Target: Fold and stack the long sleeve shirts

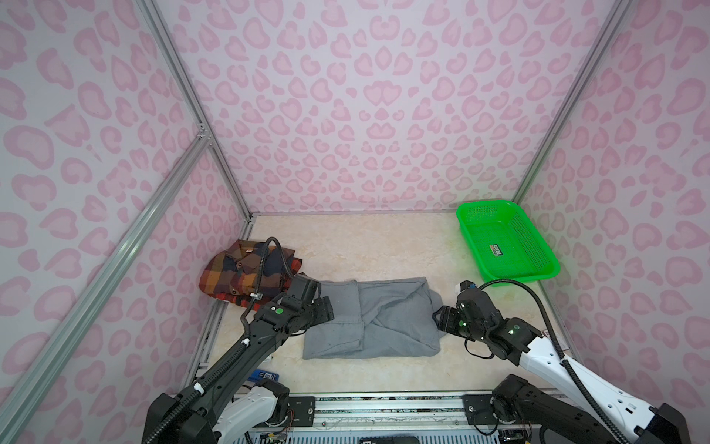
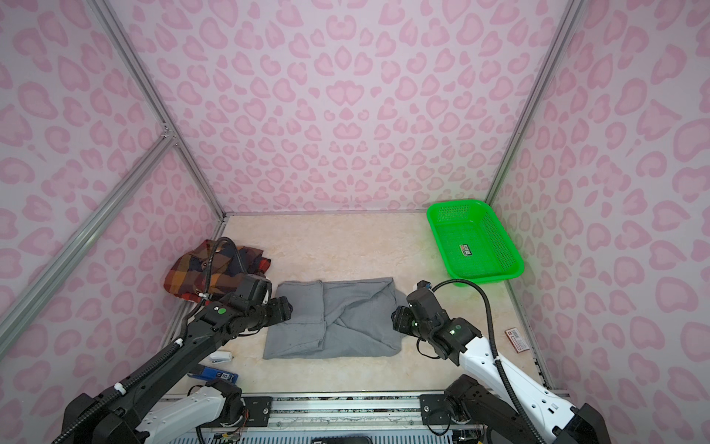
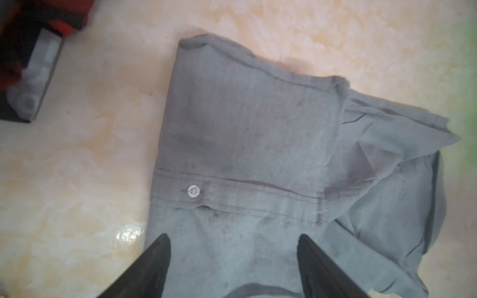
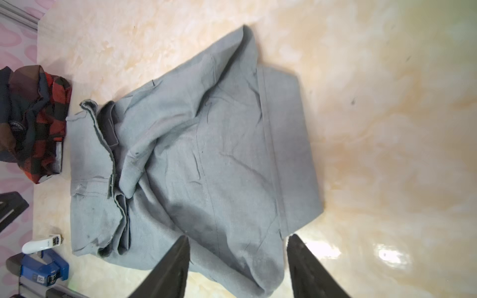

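The plain gray button-up shirt (image 1: pixel 380 319) lies folded in the middle of the pale marble-look bench (image 1: pixel 384 246) in both top views. The black left gripper (image 1: pixel 328 307) hangs over the shirt's left edge with its jaws spread and nothing in them. The black right gripper (image 1: pixel 442 319) is at the shirt's right edge, and its jaws are spread too.

The folded plaid shirt in orange, red, brown and navy checks (image 1: pixel 238 273) lies at the middle left, partly hidden by the left arm's cable. The green plastic mesh basket (image 1: pixel 484 203) stands at the right, well apart from both shirts. In a top view, a small white thing (image 2: pixel 221 356) and a blue boxy thing (image 2: pixel 215 374) lie at the lower left.
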